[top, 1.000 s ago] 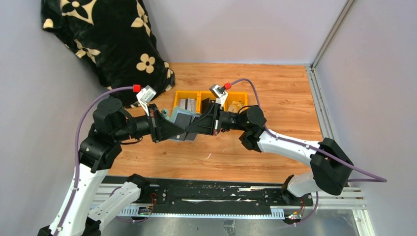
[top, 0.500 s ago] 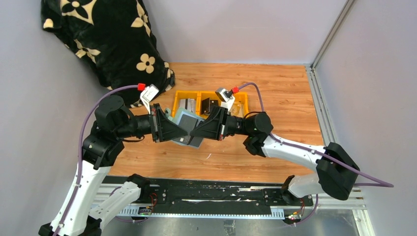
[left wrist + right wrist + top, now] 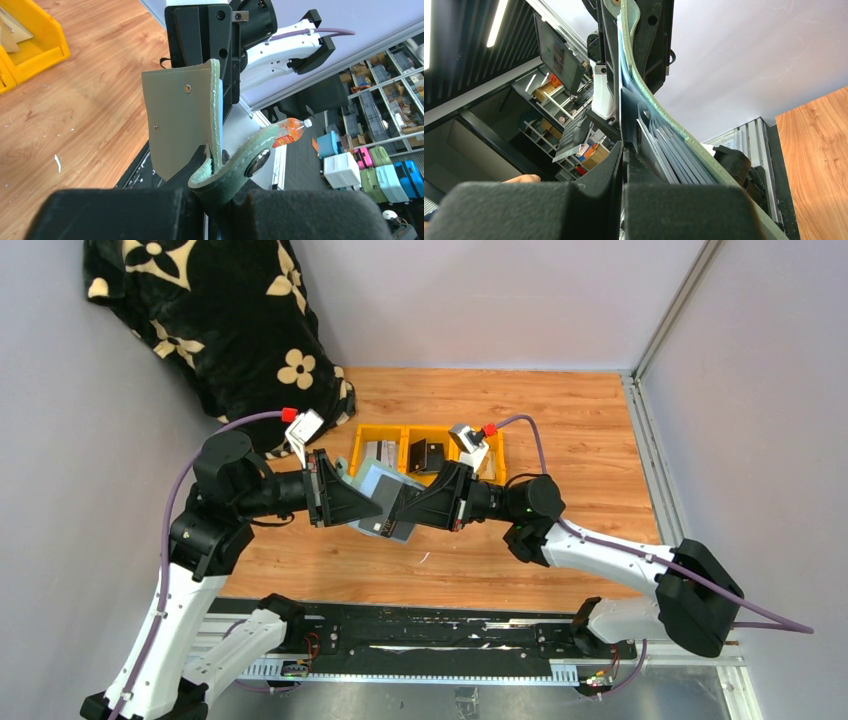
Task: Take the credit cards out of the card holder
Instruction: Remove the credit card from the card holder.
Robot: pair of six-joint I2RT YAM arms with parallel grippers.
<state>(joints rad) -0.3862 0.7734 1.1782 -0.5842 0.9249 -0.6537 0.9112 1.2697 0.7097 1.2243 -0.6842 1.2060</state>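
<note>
From above, the card holder (image 3: 382,490) hangs in the air over the bench (image 3: 560,440), pinched from both sides. The left fingers (image 3: 352,505) clench one end and the right fingers (image 3: 420,506) a thin layer inside it, likely so that one arm steadies it while the other pulls. Beyond the fingertips stand the yellow bins (image 3: 380,429), near but apart, and bare bench lies below, so there is room to draw away sideways. In the left wrist view, the left fingers (image 3: 125,215) grasp the holder near its fold, the closing tab (image 3: 245,165) curls loose just past them, and the grey-green flap (image 3: 177,125) stands upright toward the other arm. In the right wrist view, the right fingers (image 3: 539,210) are clenched on a thin dark layer at the holder's inner face; whether it is a card or a pocket edge I cannot tell. The cards (image 3: 669,155) sit fanned in their pockets just beside the fingertips, not yet out.
</note>
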